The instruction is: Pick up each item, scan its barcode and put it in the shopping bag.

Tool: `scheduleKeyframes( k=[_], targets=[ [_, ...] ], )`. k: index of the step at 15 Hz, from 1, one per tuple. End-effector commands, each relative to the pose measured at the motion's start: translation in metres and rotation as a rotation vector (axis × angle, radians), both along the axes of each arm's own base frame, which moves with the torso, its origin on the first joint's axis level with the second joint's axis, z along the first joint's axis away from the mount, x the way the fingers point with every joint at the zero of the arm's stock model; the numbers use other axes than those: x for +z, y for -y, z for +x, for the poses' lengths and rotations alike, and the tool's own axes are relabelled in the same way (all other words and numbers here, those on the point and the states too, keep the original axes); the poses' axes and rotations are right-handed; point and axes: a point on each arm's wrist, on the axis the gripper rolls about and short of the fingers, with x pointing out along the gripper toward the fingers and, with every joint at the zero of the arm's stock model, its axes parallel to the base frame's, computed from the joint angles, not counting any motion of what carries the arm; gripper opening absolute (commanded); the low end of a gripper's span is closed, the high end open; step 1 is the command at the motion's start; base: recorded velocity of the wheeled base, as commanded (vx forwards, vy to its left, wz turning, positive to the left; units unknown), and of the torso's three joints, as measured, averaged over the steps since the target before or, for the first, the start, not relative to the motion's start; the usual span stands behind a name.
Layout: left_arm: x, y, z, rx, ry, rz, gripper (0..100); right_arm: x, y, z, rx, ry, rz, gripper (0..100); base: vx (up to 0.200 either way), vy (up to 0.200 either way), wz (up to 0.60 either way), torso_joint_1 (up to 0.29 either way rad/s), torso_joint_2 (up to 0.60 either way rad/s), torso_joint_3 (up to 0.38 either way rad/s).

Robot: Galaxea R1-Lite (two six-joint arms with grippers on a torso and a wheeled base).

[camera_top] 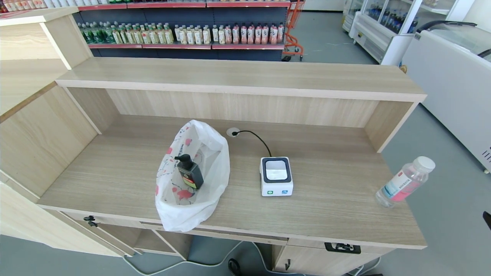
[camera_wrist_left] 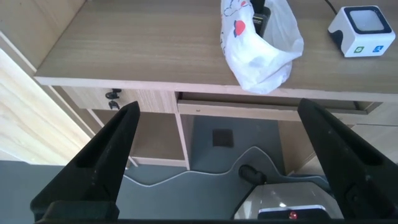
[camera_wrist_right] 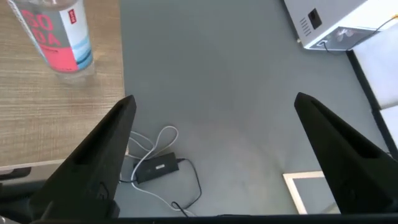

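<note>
A white shopping bag (camera_top: 191, 180) with red prints stands open at the counter's front left, and a black pump bottle (camera_top: 190, 172) stands inside it. The white barcode scanner (camera_top: 275, 176) sits mid-counter, window facing up. A clear bottle (camera_top: 404, 182) with a white cap and a pink and blue label stands upright at the counter's right edge. My left gripper (camera_wrist_left: 219, 109) is open and holds nothing, above and in front of the counter's front edge, with the bag (camera_wrist_left: 261, 46) and scanner (camera_wrist_left: 360, 28) beyond it. My right gripper (camera_wrist_right: 214, 99) is open over the floor, beside the clear bottle (camera_wrist_right: 56, 34).
The wooden counter (camera_top: 326, 199) has a raised back shelf and side walls. The scanner's black cable (camera_top: 255, 138) runs to a hole at the back. Cables and a power brick (camera_wrist_right: 155, 167) lie on the floor. White freezers (camera_top: 452, 76) stand to the right.
</note>
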Motion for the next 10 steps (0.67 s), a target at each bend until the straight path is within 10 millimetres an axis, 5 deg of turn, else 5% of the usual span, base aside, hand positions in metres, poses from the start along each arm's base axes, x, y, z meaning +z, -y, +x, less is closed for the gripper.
scheduleKeyframes(
  k=[1, 6, 10],
  targets=[
    [0.0, 0.0, 0.0, 0.0, 0.0, 0.001, 100, -0.003, 0.0, 0.003, 0.032, -0.012, 0.019, 100, 0.0, 0.0, 0.0, 0.0, 0.0, 0.0],
    [0.0, 0.0, 0.0, 0.0, 0.0, 0.001, 100, -0.01, 0.018, 0.028, 0.091, -0.023, 0.051, 100, 0.0, 0.0, 0.0, 0.0, 0.0, 0.0],
    [0.0, 0.0, 0.0, 0.0, 0.0, 0.001, 100, -0.018, 0.011, 0.045, 0.156, 0.029, 0.147, 100, 0.0, 0.0, 0.0, 0.0, 0.0, 0.0]
  ],
)
